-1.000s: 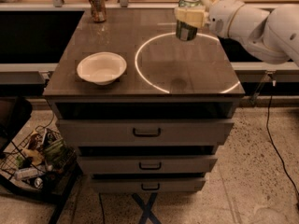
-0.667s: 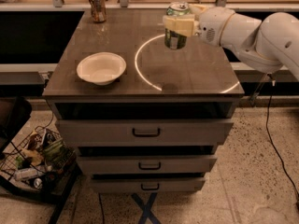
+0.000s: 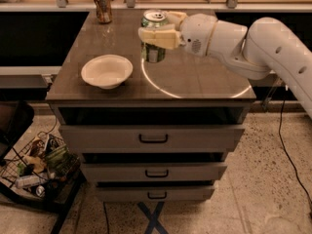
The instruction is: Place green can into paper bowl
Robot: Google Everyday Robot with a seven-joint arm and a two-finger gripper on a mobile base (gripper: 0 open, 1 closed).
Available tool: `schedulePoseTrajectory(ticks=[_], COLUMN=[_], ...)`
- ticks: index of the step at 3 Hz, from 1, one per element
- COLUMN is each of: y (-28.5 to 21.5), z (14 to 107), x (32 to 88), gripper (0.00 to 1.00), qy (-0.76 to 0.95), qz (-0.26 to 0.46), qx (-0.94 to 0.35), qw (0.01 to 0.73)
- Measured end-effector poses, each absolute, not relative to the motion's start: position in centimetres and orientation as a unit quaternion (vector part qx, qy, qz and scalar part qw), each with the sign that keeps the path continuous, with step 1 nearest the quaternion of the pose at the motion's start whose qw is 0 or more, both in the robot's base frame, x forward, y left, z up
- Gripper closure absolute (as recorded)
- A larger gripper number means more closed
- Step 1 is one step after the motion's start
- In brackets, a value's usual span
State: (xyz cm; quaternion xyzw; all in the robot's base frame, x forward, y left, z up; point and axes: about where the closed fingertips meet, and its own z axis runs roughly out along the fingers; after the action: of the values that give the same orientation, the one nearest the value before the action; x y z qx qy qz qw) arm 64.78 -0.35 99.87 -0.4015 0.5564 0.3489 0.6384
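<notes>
The green can (image 3: pixel 153 51), green and white with a silver top, is held upright above the dark tabletop, near the centre. My gripper (image 3: pixel 157 36) is shut on the green can, its cream fingers (image 3: pixel 158 36) wrapped across its upper half, with the white arm reaching in from the right. The paper bowl (image 3: pixel 107 70), shallow and cream-white, sits empty on the table's front left, a short way left of and below the can.
An orange-brown can (image 3: pixel 102 6) stands at the table's far left corner. A white ring (image 3: pixel 195 82) marks the tabletop (image 3: pixel 195 57). Drawers (image 3: pixel 153 138) are below the top. A wire basket of litter (image 3: pixel 39 167) sits on the floor at left. A cable (image 3: pixel 287 145) trails at right.
My gripper has carried the green can leftward across the table, from the far right side to just right of the paper bowl. The bowl has not moved.
</notes>
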Motion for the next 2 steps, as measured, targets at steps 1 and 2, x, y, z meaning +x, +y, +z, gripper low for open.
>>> schedulePoseTrajectory(ticks=[1, 2], y=[3.8, 7.4], z=[99.9, 99.2], x=[63.5, 63.5], gripper=[1.0, 1.0], qy=[0.526, 0.509], qz=[0.386, 0.403], qx=[-0.436, -0.457], qw=[0.619, 0.608])
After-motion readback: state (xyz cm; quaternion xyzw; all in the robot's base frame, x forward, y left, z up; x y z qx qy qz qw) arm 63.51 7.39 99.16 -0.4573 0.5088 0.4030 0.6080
